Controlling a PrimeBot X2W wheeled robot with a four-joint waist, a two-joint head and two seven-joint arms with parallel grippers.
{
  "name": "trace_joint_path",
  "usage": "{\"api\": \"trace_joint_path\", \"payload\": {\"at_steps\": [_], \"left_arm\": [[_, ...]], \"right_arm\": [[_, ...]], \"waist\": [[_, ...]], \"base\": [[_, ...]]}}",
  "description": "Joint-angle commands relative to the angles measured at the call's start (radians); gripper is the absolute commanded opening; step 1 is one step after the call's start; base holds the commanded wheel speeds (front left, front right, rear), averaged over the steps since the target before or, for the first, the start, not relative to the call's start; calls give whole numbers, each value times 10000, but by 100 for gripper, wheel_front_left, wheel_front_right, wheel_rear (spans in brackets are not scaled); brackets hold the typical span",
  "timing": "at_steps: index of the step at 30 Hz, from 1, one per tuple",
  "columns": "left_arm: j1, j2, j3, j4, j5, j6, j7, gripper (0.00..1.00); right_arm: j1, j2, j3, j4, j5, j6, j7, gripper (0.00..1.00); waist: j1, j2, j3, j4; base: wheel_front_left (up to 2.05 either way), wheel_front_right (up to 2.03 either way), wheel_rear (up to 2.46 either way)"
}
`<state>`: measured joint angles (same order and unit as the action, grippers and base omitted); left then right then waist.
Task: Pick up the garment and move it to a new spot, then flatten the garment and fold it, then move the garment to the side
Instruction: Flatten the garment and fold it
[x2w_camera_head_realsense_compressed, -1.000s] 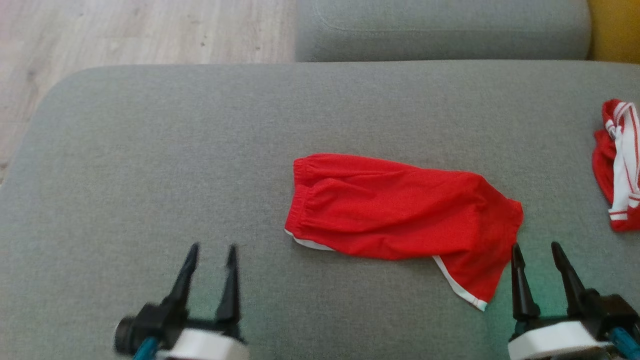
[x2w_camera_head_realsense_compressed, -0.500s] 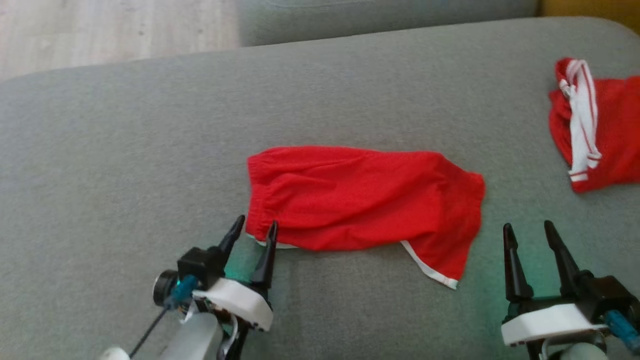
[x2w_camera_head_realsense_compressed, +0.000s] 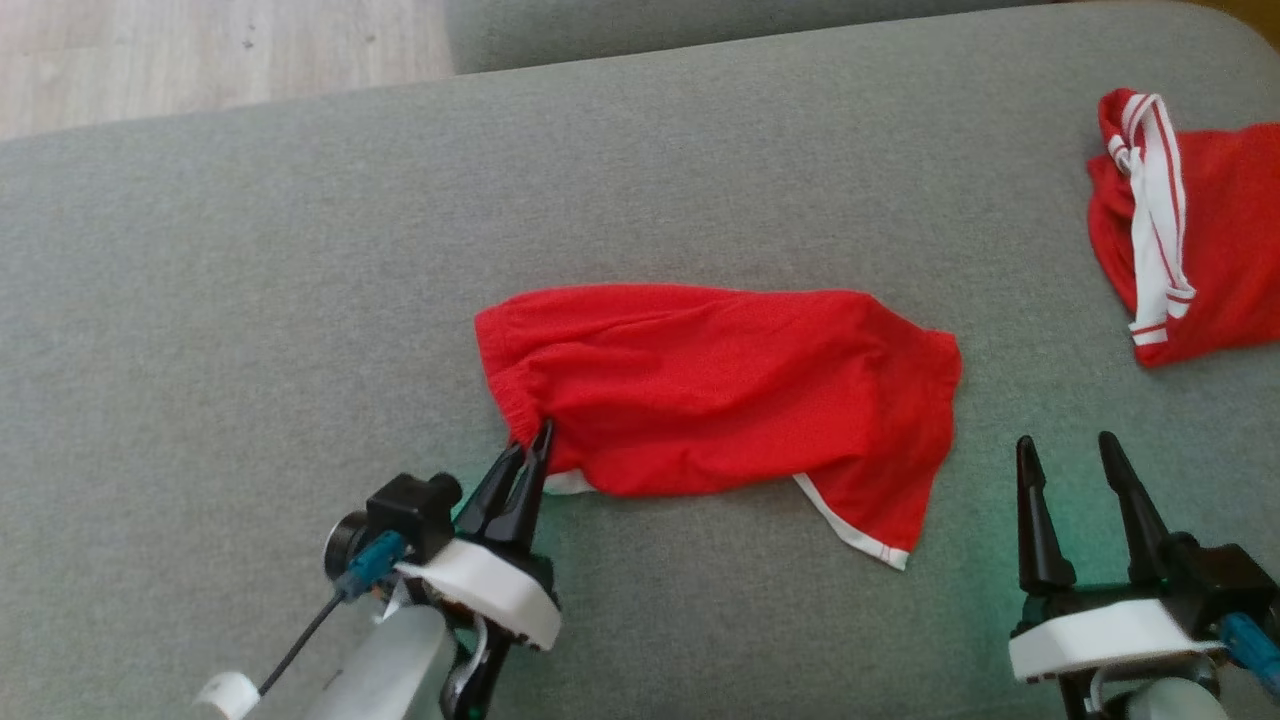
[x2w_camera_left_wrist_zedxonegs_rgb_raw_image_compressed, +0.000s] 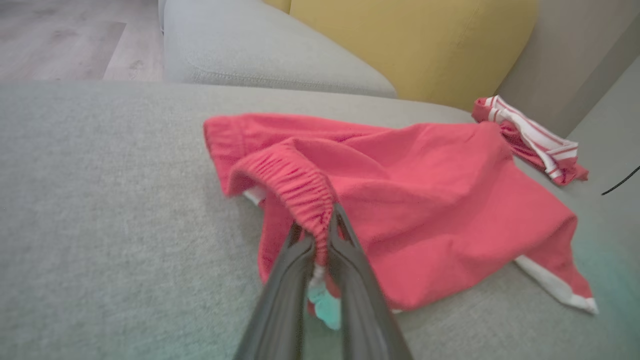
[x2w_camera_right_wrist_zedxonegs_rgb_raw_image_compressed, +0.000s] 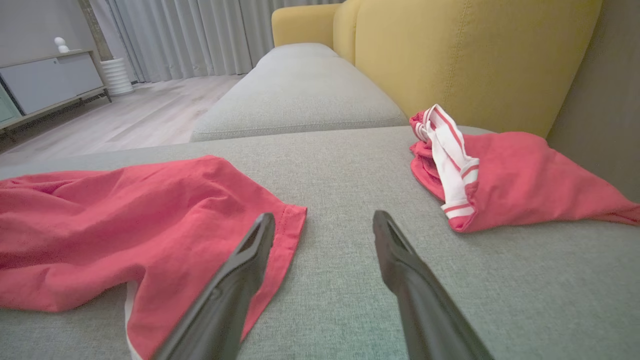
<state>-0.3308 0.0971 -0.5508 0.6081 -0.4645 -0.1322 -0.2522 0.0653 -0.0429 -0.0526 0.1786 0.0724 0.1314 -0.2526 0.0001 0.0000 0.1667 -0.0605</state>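
The garment (x2w_camera_head_realsense_compressed: 720, 385), red shorts with white trim, lies folded on the grey sofa seat (x2w_camera_head_realsense_compressed: 250, 300). My left gripper (x2w_camera_head_realsense_compressed: 535, 445) is shut on the near left corner of its elastic waistband (x2w_camera_left_wrist_zedxonegs_rgb_raw_image_compressed: 295, 185), which bunches up between the fingers in the left wrist view. My right gripper (x2w_camera_head_realsense_compressed: 1065, 450) stands open just right of the garment's leg end (x2w_camera_right_wrist_zedxonegs_rgb_raw_image_compressed: 280, 235), touching nothing; its left finger (x2w_camera_right_wrist_zedxonegs_rgb_raw_image_compressed: 240, 280) overlaps the hem in the right wrist view.
A second red garment with white stripes (x2w_camera_head_realsense_compressed: 1180, 240) lies crumpled at the seat's far right, near the yellow backrest (x2w_camera_right_wrist_zedxonegs_rgb_raw_image_compressed: 475, 55). Another grey cushion (x2w_camera_right_wrist_zedxonegs_rgb_raw_image_compressed: 300, 95) lies beyond, with wooden floor (x2w_camera_head_realsense_compressed: 200, 50) at the far left.
My left gripper moved right to the garment's waistband corner and closed on it. The head camera also shifted, so the whole scene slid left. The right gripper stayed open.
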Motion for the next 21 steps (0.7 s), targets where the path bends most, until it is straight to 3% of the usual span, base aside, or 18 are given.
{"api": "trace_joint_path", "payload": {"at_steps": [1,8,17,21], "left_arm": [[-429,169,176,-427,-129,17,-95,0],[-198,514,-1259,-1639,-1485,16,247,0],[65,1549,-2269,-5800,-3663,38,2334,0],[283,1768,-2274,-7560,-3990,559,3097,0]], "right_arm": [[-369,-74,161,-292,98,-7,-91,100],[-297,-74,182,-186,204,-7,-91,100],[-103,-74,216,-108,386,-7,-91,100],[-85,-74,342,-60,556,-7,-91,100]], "waist": [[-1,0,-30,62],[-1,0,-303,358],[-1,0,-782,712],[-1,0,-886,719]], "base": [[0,0,0],[0,0,0],[0,0,0],[0,0,0]]}}
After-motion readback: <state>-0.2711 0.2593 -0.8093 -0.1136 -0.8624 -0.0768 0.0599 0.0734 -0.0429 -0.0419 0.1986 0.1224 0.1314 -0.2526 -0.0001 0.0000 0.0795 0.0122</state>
